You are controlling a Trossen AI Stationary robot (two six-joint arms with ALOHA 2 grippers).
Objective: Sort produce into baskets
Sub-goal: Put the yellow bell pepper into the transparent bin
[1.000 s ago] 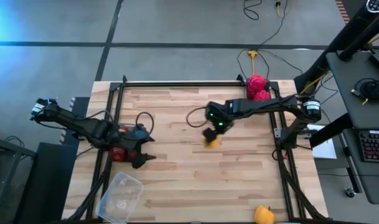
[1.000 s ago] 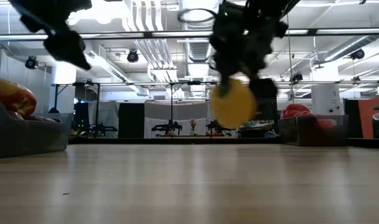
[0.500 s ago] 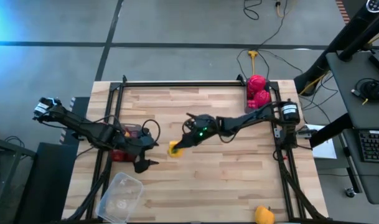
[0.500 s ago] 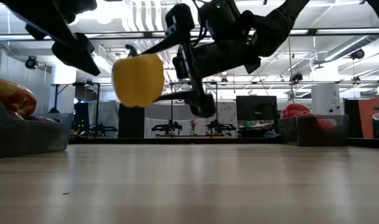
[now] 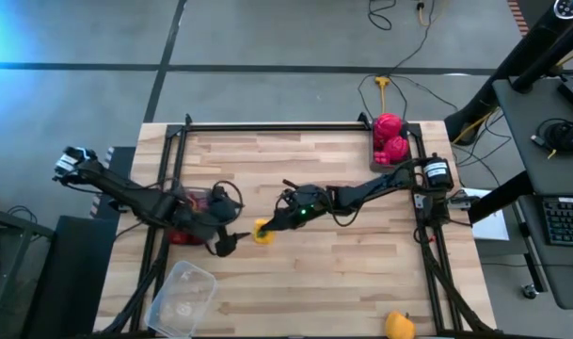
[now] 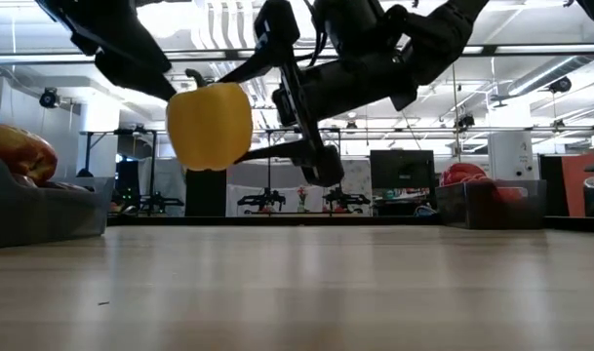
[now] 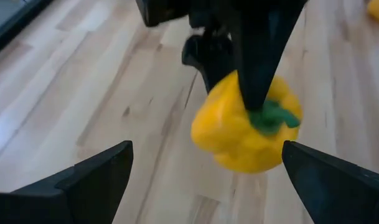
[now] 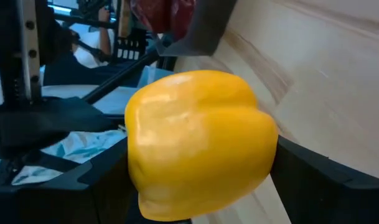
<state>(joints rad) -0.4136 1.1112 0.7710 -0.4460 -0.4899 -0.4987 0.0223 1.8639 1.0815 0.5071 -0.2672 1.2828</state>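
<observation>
A yellow pepper (image 5: pixel 263 232) is held clear of the wooden table (image 5: pixel 361 273) by the right gripper (image 5: pixel 270 229), whose fingers are closed on it; in the low view the pepper (image 6: pixel 210 125) is seen hanging well above the tabletop, green stem up. The right arm is stretched from the right side of the table toward its middle-left. The left gripper (image 5: pixel 231 241) is positioned just beside the pepper on its left, fingers spread wide and nothing held; in the left wrist view the pepper (image 7: pixel 245 129) is seen ahead of and between the two open fingers (image 7: pixel 93 177), not touched by them, with the other arm's dark finger pressed down over the stem. In the right wrist view the pepper (image 8: pixel 198 143) fills the gap between that arm's own fingers. A dark grey tray (image 5: pixel 186 229) with red and maroon produce (image 5: pixel 181 233) is partly covered by the left arm at the table's left edge. A second tray (image 5: pixel 408 141) at the far right corner is loaded with bright red peppers (image 5: pixel 390 133). A clear plastic tub (image 5: pixel 182 298) is sat at the near left corner, contents not discernible. Another yellow-orange pepper (image 5: pixel 399 326) is lying at the near right edge of the table.
</observation>
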